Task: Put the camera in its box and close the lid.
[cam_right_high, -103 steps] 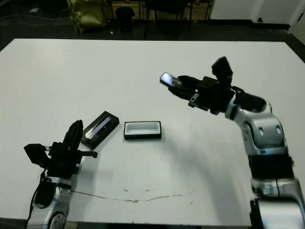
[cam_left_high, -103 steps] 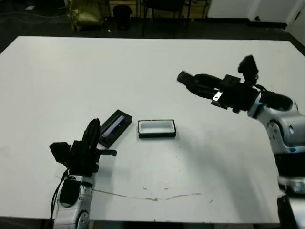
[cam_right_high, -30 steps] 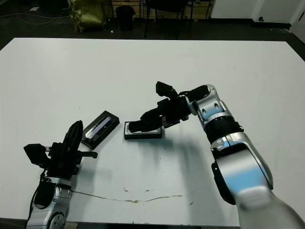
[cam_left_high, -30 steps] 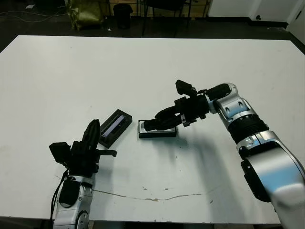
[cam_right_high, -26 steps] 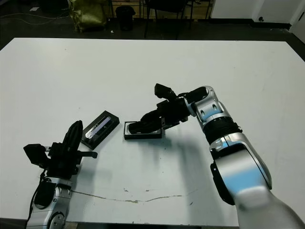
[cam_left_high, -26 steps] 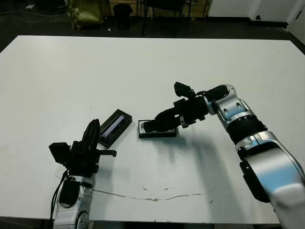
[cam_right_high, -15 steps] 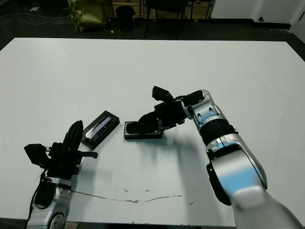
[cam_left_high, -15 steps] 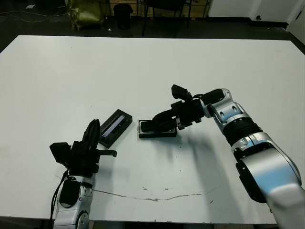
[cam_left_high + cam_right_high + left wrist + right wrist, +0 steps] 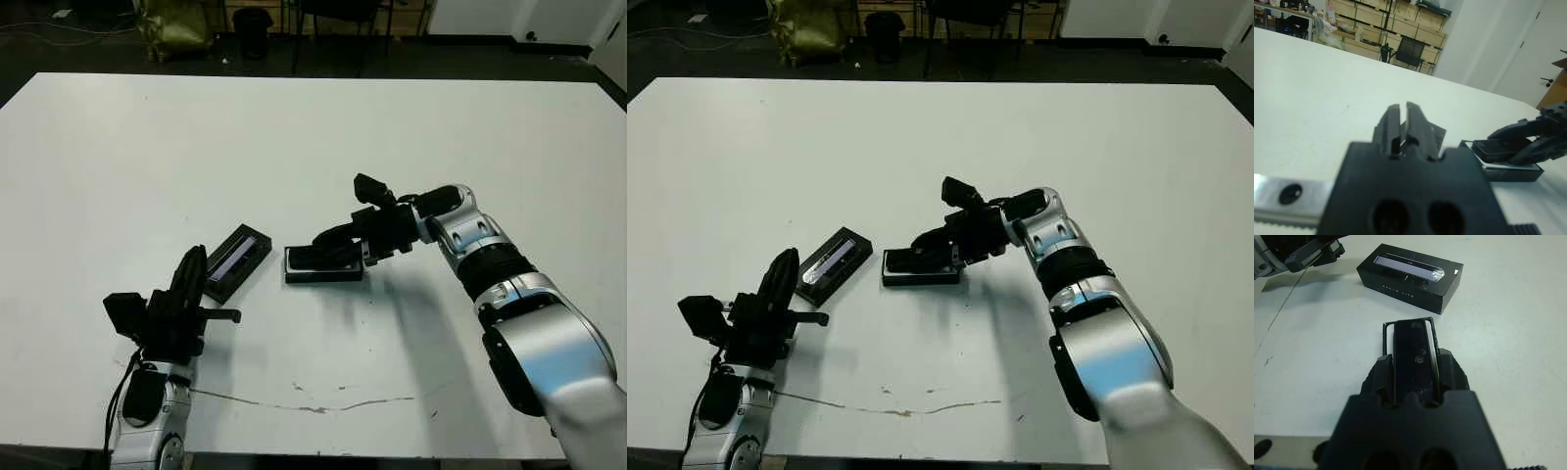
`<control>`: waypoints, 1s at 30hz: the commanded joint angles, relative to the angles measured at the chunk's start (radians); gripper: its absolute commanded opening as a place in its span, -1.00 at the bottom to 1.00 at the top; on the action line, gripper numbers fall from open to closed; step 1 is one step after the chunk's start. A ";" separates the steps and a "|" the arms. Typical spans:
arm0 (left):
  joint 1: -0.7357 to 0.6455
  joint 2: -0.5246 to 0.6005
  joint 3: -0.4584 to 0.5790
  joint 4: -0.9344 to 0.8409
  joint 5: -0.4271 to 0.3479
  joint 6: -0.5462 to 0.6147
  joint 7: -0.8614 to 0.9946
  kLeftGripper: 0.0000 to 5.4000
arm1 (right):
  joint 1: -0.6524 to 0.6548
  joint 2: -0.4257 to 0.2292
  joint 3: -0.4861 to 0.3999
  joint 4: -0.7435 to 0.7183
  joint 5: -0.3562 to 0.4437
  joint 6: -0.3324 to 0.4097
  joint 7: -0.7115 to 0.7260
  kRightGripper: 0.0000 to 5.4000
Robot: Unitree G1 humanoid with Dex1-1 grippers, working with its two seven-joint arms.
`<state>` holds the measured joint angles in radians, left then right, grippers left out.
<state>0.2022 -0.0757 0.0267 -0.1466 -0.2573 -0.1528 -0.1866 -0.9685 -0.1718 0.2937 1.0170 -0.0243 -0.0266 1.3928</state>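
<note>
lid (image 9: 1410,277): black, pale strip, tiny words I can't read | camera (image 9: 1414,356): slim black bar, right gripper (image 9: 318,248) squeezing it over box (image 9: 324,273) | left gripper (image 9: 188,277) pressed together, empty

box (image 9: 323,266) sits mid-table (image 9: 294,137), lid (image 9: 235,260) just to its left, angled, not touching. camera (image 9: 1415,355) lies lengthwise in the box between the right gripper (image 9: 323,247) fingers, which reach in from the right. left gripper (image 9: 189,279) near the lid, on its front-left side.
</note>
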 commanded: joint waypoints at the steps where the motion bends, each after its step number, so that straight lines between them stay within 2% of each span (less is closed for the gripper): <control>1: 0.015 0.010 -0.001 0.003 0.008 0.014 0.006 -1.00 | 0.008 -0.003 0.002 0.000 -0.014 0.026 -0.001 -0.69; 9: 0.012 0.014 0.003 0.010 -0.002 0.015 -0.004 -1.00 | 0.037 0.012 0.049 -0.044 -0.056 0.033 -0.012 -0.69; 13: 0.016 0.007 0.002 -0.003 -0.003 0.029 0.007 -1.00 | 0.057 0.019 0.071 -0.060 -0.069 0.001 -0.014 -0.69; 30: 0.016 0.012 0.000 0.006 0.012 0.011 0.004 -1.00 | 0.101 0.038 0.128 -0.064 -0.098 -0.044 -0.051 -0.69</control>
<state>0.2025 -0.0745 0.0249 -0.1510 -0.2522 -0.1509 -0.1871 -0.9281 -0.1712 0.3718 0.9178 -0.0770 -0.0717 1.3369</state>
